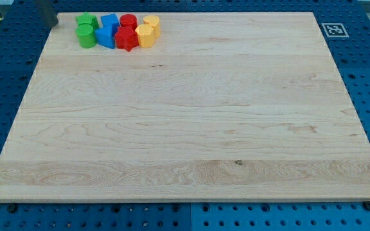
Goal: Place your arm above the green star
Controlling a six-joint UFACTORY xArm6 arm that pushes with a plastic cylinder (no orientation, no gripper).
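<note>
The green star (85, 20) sits at the top left of the wooden board (191, 128), at the left end of a tight cluster of blocks. A second green block (86, 36), rounded like a cylinder, touches it just below. My tip (54, 25) is at the board's top left corner, to the left of the green star with a clear gap between them. It touches no block. The rod's upper part runs out of the view's top.
Right of the green blocks, packed in two rows: two blue blocks (110, 22) (105, 37), a red cylinder (128, 21), a red star (126, 38), and two yellow blocks (151, 24) (146, 36). A black-and-white marker tag (333, 29) lies off the board's top right corner.
</note>
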